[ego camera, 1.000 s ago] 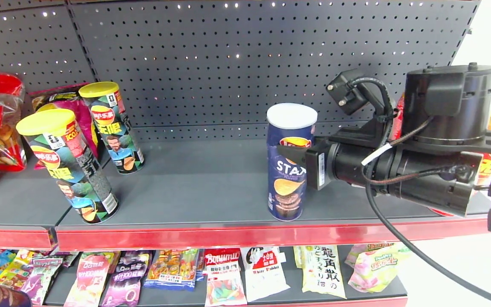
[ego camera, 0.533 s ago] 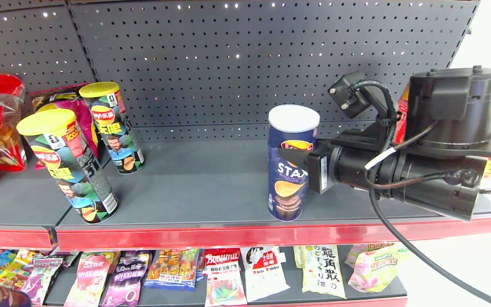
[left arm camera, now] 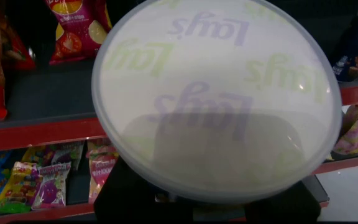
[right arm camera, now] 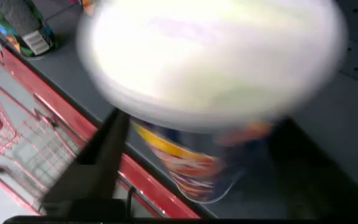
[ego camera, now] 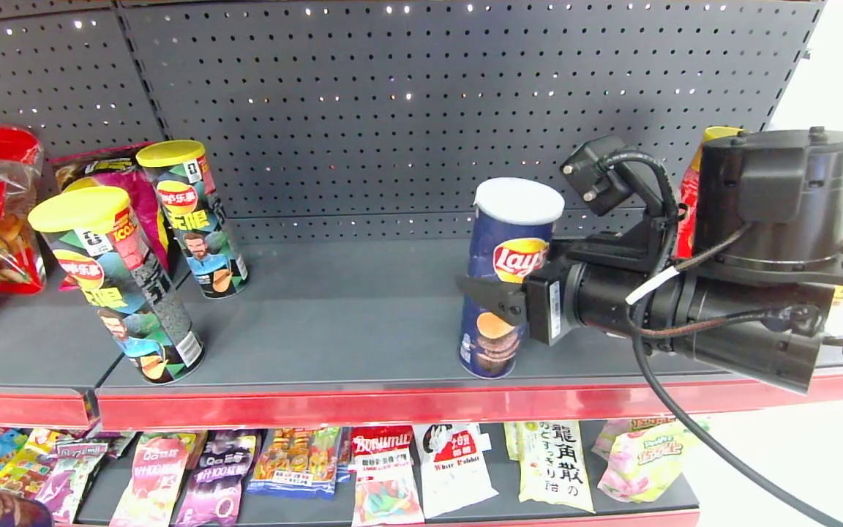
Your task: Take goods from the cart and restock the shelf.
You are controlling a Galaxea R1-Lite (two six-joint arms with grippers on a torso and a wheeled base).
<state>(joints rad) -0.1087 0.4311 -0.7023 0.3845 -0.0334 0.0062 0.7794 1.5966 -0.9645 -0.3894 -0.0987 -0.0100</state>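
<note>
The right gripper (ego camera: 500, 291) is letting go of the blue chip can (ego camera: 518, 245) around its middle, fingers opening, probably having just set it on the shelf (ego camera: 348, 315). The can's base rests near the shelf's front edge, right of centre (its top leans right, likely dragged by the grip). Half a second earlier it stood upright, with the gripper higher on it.

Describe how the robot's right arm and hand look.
The right arm: black, stout cylindrical housings, a black cable looping beneath with a white tag, a small black camera bracketed above the wrist. The hand is black with a white label on its base.
</note>
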